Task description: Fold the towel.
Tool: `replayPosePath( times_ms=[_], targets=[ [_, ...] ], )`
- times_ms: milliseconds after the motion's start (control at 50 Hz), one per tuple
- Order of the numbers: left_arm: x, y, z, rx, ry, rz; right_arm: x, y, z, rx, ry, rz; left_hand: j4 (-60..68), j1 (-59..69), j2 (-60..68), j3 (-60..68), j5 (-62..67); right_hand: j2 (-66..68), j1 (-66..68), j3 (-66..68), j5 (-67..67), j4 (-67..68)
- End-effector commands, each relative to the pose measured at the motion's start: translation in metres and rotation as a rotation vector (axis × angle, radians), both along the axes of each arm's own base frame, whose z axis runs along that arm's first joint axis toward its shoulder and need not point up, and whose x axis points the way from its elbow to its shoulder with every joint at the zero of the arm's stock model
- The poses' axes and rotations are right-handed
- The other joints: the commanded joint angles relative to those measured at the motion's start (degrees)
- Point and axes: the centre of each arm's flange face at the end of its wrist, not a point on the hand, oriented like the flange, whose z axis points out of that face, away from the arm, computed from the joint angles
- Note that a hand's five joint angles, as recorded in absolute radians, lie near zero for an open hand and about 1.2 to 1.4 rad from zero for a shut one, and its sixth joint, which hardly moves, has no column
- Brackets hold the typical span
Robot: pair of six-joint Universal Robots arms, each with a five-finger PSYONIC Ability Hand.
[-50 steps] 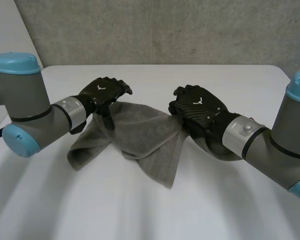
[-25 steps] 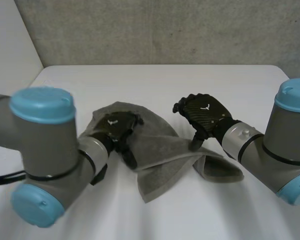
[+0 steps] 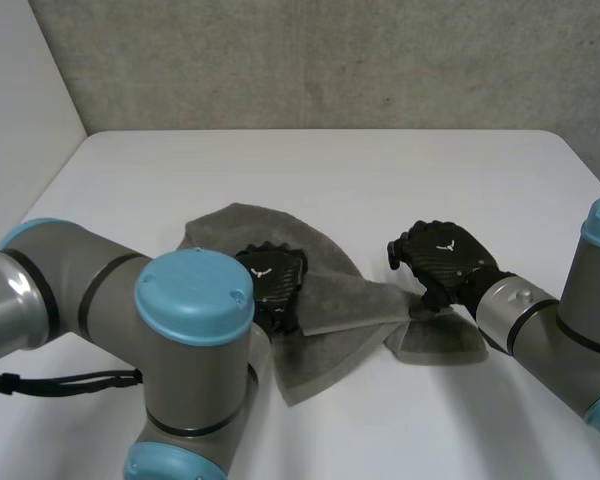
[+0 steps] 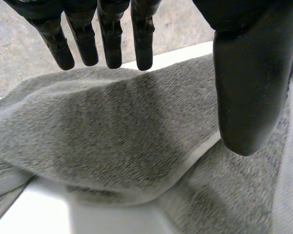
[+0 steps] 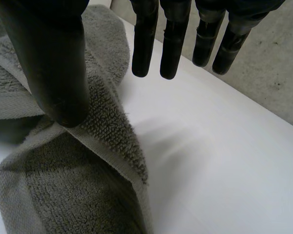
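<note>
Towel (image 3: 330, 310) lay rumpled on the white table (image 3: 380, 170), long axis running side to side, the left hand (image 3: 271, 283) over its middle and the right hand (image 3: 443, 258) at its right end, both straight-fingered, gripping nothing.

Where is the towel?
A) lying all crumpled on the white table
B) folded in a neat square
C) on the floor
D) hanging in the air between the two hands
A: the grey towel lies rumpled on the white table, the left hand over its middle and the right hand at one end, both with straight fingers holding nothing.
</note>
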Motion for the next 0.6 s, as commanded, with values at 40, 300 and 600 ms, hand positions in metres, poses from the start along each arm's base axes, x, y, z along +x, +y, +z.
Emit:
replayPosePath(
  times_ms=[40, 300, 600],
  targets=[
    [-0.016, 0.004, -0.011, -0.008, 0.025, -0.002, -0.001, 0.001, -0.009, 0.01, 0.006, -0.004, -3.2, 1.1, 1.0, -2.8, 0.5, 0.5, 0.2, -3.0, -0.3, -4.1],
    [-0.022, 0.019, -0.017, -0.013, 0.041, 0.007, -0.025, 0.0, 0.001, 0.006, 0.006, -0.073, -3.2, -0.8, -0.8, -2.8, -1.4, -7.1, -7.3, -3.0, -7.8, -4.1],
    [-0.033, 0.009, -0.04, -0.059, 0.057, 0.022, -0.031, 0.001, -0.01, 0.066, 0.015, -0.082, -3.2, -0.8, -0.8, -2.8, -1.4, -4.7, -5.0, -3.0, -5.5, -4.1]
  ],
)
